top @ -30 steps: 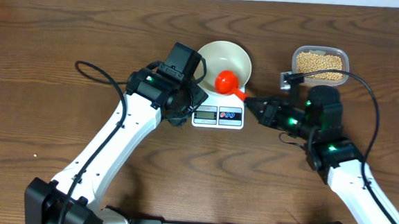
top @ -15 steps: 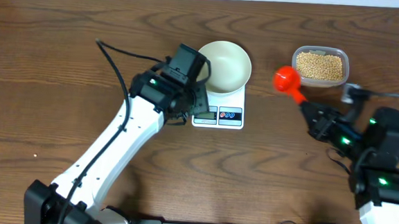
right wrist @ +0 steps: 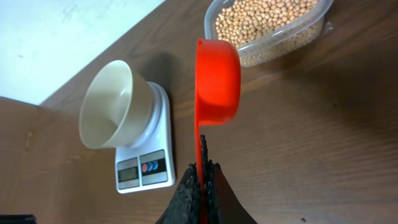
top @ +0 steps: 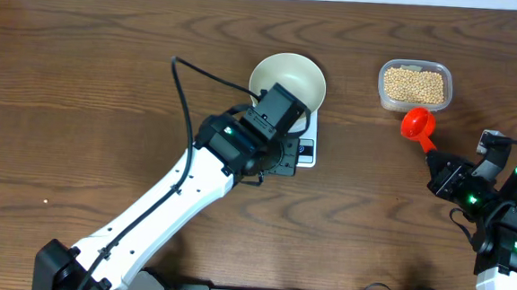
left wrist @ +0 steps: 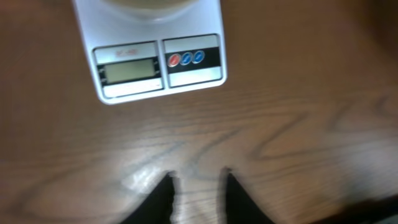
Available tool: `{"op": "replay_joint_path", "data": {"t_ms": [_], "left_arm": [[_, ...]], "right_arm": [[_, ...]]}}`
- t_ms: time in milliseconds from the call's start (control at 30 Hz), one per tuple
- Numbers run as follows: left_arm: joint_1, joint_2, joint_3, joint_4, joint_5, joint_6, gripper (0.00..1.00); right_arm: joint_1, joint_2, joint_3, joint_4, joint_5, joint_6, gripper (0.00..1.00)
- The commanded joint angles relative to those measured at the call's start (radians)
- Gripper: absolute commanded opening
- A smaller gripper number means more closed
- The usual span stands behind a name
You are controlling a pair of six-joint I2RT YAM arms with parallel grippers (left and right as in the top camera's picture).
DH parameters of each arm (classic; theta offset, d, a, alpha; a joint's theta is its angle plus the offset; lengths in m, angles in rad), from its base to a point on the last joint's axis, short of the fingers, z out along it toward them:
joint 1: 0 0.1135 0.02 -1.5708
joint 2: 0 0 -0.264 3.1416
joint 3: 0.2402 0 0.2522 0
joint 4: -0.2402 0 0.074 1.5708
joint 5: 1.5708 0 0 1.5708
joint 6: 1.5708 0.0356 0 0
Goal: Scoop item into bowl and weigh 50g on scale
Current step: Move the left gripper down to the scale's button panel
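The white bowl (top: pixel 287 78) stands on the white scale (top: pixel 307 149), whose display my left arm mostly hides from overhead. In the left wrist view the scale (left wrist: pixel 149 50) shows its display and buttons. My left gripper (left wrist: pixel 198 180) is open and empty over bare table in front of the scale. My right gripper (right wrist: pixel 204 163) is shut on the handle of a red scoop (top: pixel 418 124), held just below the clear tub of tan beans (top: pixel 413 83). The scoop (right wrist: pixel 217 81) is turned with its opening up. The bowl (right wrist: pixel 112 102) looks empty.
The clear plastic tub (right wrist: pixel 273 43) stands at the back right of the wooden table. A black cable (top: pixel 186 87) loops up from my left arm. The table's back edge meets a white wall (right wrist: pixel 56 37).
My right gripper carried the red scoop from over the bowl to the right, now below the tub. My left arm swung right, in front of the scale.
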Motion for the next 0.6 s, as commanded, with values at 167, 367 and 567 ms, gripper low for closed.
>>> {"op": "replay_joint_path", "data": {"t_ms": [167, 367, 567], "left_arm": [[-0.098, 0.028, -0.104, 0.098, -0.127, -0.043, 0.07], [-0.121, 0.029, -0.264, 0.308, -0.150, -0.072, 0.08], [-0.121, 0.051, -0.368, 0.504, -0.212, -0.071, 0.07]], "right_arm": [[-0.005, -0.002, 0.015, -0.011, 0.038, -0.074, 0.01], [0.002, -0.002, 0.015, -0.010, 0.037, -0.081, 0.01], [0.002, -0.002, 0.015, -0.014, 0.037, -0.081, 0.01]]}}
